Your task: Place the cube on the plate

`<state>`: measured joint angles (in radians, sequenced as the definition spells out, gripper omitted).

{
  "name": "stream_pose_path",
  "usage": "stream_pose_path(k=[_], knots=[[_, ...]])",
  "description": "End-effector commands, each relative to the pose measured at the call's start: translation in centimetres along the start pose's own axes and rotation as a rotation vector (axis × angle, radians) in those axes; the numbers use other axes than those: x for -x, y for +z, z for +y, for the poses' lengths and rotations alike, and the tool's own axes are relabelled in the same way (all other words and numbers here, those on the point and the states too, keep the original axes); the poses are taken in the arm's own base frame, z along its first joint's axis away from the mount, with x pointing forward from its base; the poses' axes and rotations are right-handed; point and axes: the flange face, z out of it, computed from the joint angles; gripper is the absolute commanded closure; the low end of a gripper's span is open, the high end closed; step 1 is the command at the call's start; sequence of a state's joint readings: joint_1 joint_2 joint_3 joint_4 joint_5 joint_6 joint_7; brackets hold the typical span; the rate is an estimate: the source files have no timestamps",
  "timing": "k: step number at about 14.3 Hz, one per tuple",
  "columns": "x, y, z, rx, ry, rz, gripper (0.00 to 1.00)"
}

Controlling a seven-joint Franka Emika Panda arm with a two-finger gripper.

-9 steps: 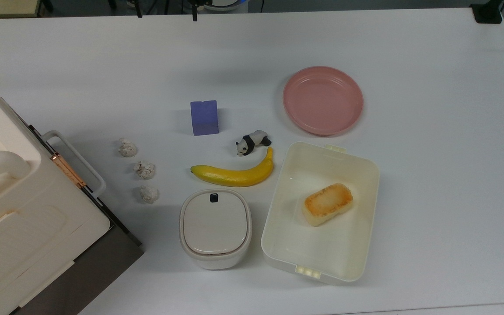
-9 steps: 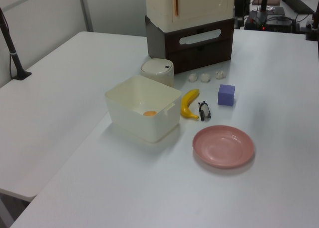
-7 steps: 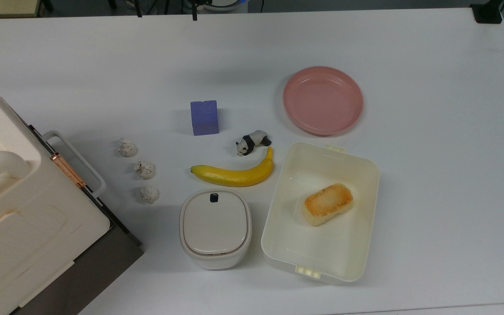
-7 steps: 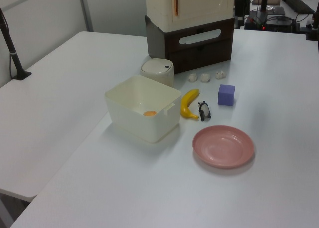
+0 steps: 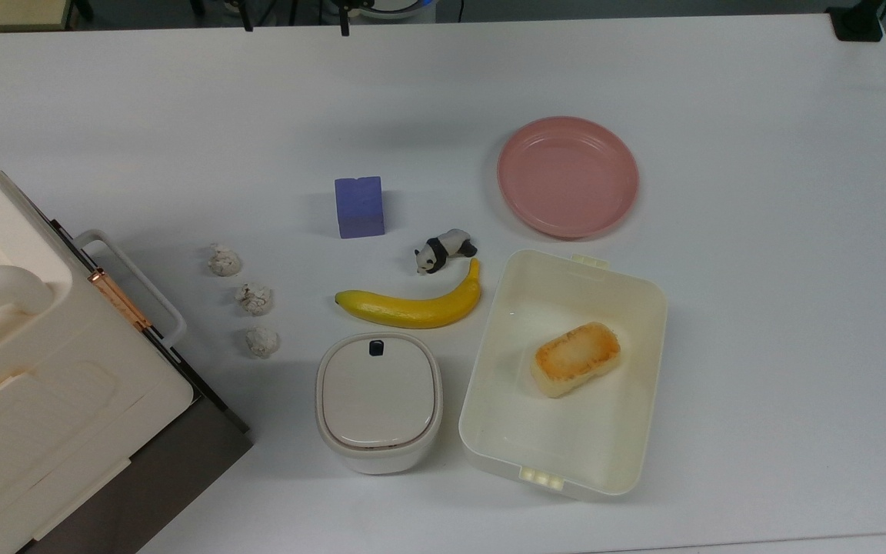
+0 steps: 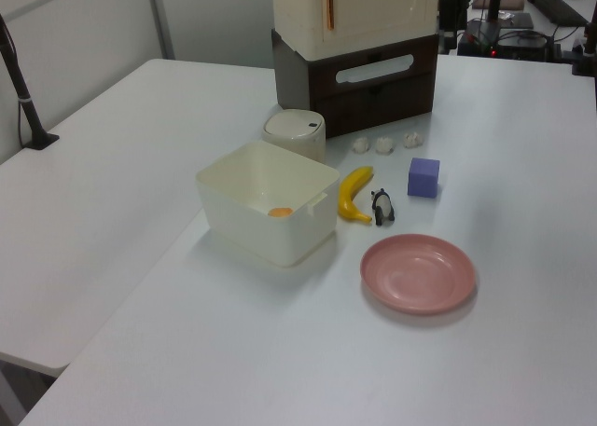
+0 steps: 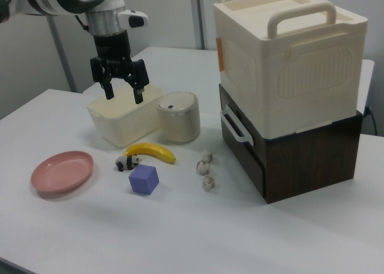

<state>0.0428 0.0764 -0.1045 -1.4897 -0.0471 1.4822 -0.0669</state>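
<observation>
Cube (image 5: 359, 206), blue-purple and resting on the white table (image 5: 758, 323), sits well apart from the pink plate (image 5: 567, 176), which lies at about three o'clock of it in the top view. A toy panda (image 5: 444, 251) and a banana (image 5: 412, 304) lie toward the cube's five o'clock there. In the right view the gripper (image 7: 122, 95) hangs high over the table (fingers spread wide, holding nothing), near the cream tray (image 7: 123, 124).
</observation>
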Motion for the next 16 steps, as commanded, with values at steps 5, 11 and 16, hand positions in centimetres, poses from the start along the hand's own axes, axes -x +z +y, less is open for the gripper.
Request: stream_pose_path(k=[5,11,16], knots=[[0.9,-0.4,0.1,-0.037,-0.010,-0.014,0.00],[0.2,0.8,-0.3,-0.065,-0.021,0.020,0.00],[-1.2,5.2,-1.2,-0.082,-0.028,0.038,0.00]])
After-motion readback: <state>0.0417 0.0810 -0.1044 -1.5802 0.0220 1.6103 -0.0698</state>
